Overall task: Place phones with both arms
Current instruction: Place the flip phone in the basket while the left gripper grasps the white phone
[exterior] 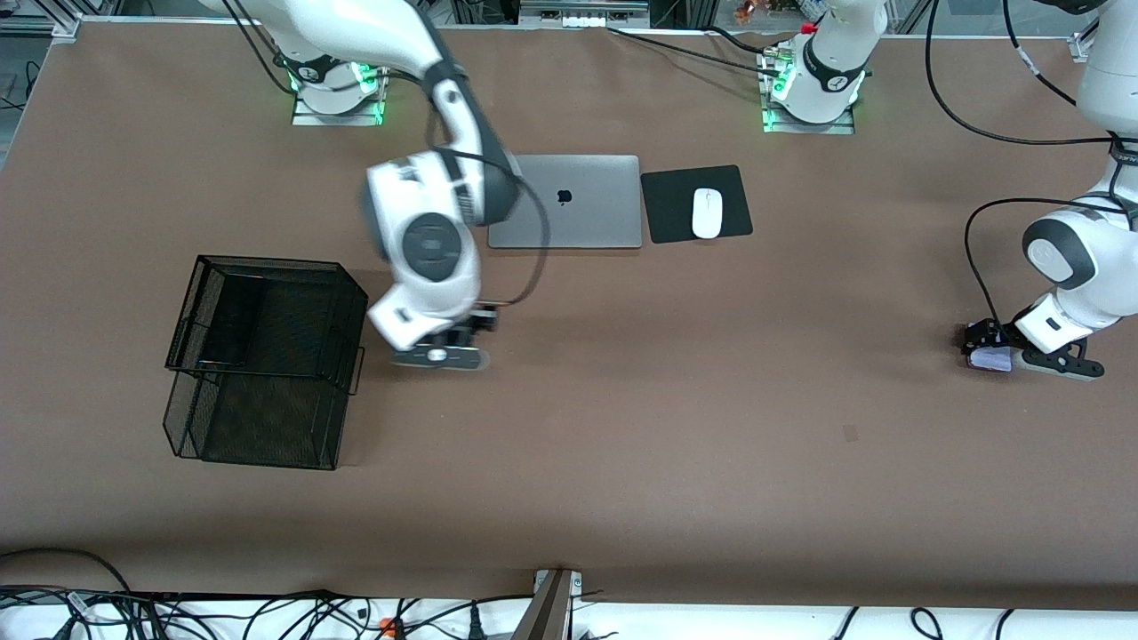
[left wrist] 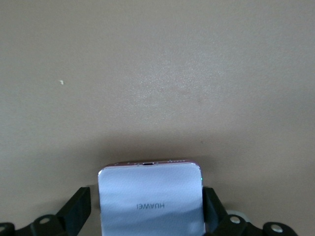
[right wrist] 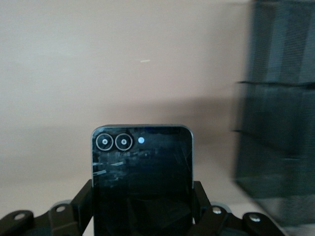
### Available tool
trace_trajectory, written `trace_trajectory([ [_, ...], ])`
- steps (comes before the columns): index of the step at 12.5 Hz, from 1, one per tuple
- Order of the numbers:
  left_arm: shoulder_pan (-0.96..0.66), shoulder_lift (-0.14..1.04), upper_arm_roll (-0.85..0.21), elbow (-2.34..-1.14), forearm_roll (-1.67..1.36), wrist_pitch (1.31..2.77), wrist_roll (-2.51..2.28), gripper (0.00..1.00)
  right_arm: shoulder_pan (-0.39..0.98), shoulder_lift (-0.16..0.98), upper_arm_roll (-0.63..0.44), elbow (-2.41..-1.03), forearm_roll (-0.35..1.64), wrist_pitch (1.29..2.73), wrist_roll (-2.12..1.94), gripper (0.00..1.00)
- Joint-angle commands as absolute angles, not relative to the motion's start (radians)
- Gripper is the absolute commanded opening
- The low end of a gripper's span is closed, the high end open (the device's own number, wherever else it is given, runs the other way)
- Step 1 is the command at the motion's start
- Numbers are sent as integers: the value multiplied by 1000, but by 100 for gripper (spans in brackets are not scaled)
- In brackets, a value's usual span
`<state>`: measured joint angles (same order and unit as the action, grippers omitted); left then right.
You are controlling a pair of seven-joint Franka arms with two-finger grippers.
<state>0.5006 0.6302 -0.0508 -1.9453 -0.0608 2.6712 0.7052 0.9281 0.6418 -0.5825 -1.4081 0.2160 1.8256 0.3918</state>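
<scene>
Now: right gripper (right wrist: 142, 216) grips black phone (right wrist: 142, 177) beside mesh basket (exterior: 267, 356) | table (exterior: 667, 400) open

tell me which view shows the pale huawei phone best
The left wrist view: the pale phone fills the lower middle between the left gripper fingers, its lettering readable. The front view shows only a small pale patch at the left arm's end of the table. The right wrist view misses it.
</scene>
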Motion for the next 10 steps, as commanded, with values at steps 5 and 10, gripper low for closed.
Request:
trace_trajectory([
  [5,503,641,-57,-1947,-178,2681,684,25,937,428,-810,-1775,227,1900,103,0],
  [10,448,620,-57,-1857,-172,2512,569,0,871,428,-828,-1834,326,1997,-9,0],
])
